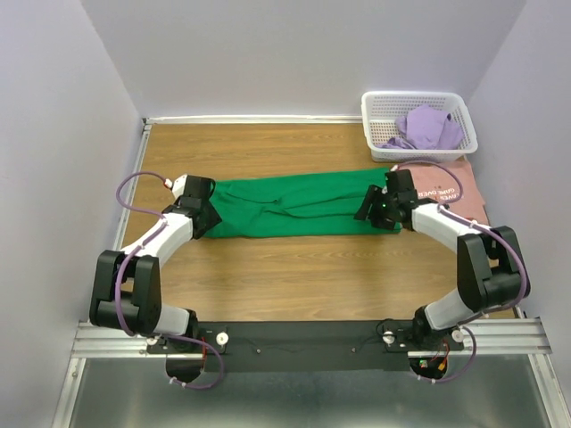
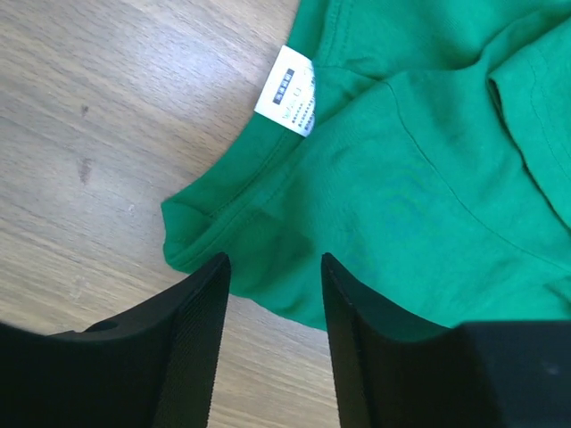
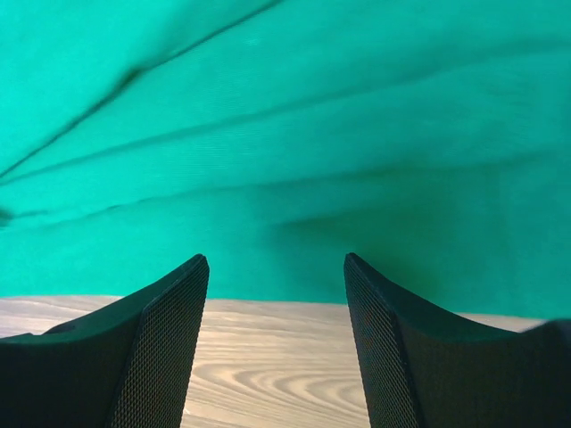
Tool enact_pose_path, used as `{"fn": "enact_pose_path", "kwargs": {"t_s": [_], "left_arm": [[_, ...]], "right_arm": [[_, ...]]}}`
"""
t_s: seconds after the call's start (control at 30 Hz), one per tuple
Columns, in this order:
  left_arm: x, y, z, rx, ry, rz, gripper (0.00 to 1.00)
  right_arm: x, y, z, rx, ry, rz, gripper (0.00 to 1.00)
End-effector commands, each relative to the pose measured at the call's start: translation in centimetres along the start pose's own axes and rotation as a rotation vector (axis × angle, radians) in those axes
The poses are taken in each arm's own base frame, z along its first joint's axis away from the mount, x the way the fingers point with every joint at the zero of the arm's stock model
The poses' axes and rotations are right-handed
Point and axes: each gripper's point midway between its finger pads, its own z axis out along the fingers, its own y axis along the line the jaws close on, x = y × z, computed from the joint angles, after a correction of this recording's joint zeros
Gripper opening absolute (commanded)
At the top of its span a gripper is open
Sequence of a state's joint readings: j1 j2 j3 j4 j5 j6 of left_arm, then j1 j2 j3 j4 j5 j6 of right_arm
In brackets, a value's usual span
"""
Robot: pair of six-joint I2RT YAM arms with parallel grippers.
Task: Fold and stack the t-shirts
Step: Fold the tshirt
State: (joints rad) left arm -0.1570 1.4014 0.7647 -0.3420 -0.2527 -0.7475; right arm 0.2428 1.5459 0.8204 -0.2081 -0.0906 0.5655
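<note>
Left tool [image 2: 274,267] spread, right tool [image 3: 275,267] spread, both empty at green t-shirt [image 1: 294,207] ends, pink t-shirt [image 1: 457,183] partly hidden

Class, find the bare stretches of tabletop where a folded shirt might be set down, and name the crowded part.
Free: the tabletop behind the green t-shirt, left of the basket; and the strip between that shirt and the black base rail. Crowded: the right side, where basket, pink t-shirt and right arm sit close.

light: bright, even | shadows: soft, faint | focus: mostly sharp
</note>
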Motion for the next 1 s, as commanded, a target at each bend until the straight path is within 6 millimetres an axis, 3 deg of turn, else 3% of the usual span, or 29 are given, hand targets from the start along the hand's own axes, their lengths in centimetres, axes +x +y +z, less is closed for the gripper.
{"fn": "enact_pose_path", "kwargs": {"t_s": [0.0, 0.2, 0.23, 0.37, 0.53, 0.63, 0.67, 0.77, 0.8, 0.87, 0.9, 0.97], "left_arm": [[-0.2, 1.8, 0.4, -0.076, -0.012, -0.063, 0.49], [2.0, 5.7, 1.7, -0.138, 0.060, -0.192, 0.31], [2.8, 6.4, 1.9, -0.149, 0.078, -0.203, 0.26], [4.2, 7.6, 2.1, -0.161, 0.129, -0.243, 0.21], [3.0, 8.3, 1.0, -0.173, 0.072, -0.258, 0.20], [2.1, 9.0, 0.3, -0.204, 0.052, -0.245, 0.21], [1.0, 8.8, -0.2, -0.194, 0.020, -0.240, 0.22], [-1.1, 8.0, -1.5, -0.162, -0.036, -0.239, 0.30], [-2.1, 7.6, -2.3, -0.135, -0.074, -0.227, 0.35], [-4.2, 6.9, -4.0, -0.093, -0.148, -0.219, 0.52], [-4.9, 6.9, -4.5, -0.084, -0.175, -0.183, 0.63], [-6.8, 6.2, -6.1, -0.036, -0.249, -0.150, 0.72]], "right_arm": [[-0.4, -2.3, -0.8, 0.020, -0.014, 0.087, 0.69], [0.9, -6.9, -0.5, 0.111, 0.010, 0.222, 0.68], [1.2, -7.3, -0.6, 0.114, 0.015, 0.237, 0.68], [3.0, -7.8, -0.9, 0.115, 0.049, 0.296, 0.68], [3.8, -8.1, -1.5, 0.127, 0.052, 0.301, 0.68], [2.6, -7.4, -2.5, 0.100, 0.027, 0.245, 0.67], [1.2, -7.2, -3.0, 0.103, -0.013, 0.212, 0.67], [-1.0, -5.9, -4.2, 0.080, -0.081, 0.134, 0.65], [-1.8, -4.4, -4.5, 0.053, -0.099, 0.079, 0.65], [-2.5, -2.6, -4.6, 0.022, -0.112, 0.005, 0.64], [-2.7, -0.5, -4.7, -0.015, -0.115, -0.042, 0.64], [-2.2, 1.0, -3.9, -0.033, -0.089, -0.073, 0.64]]}}
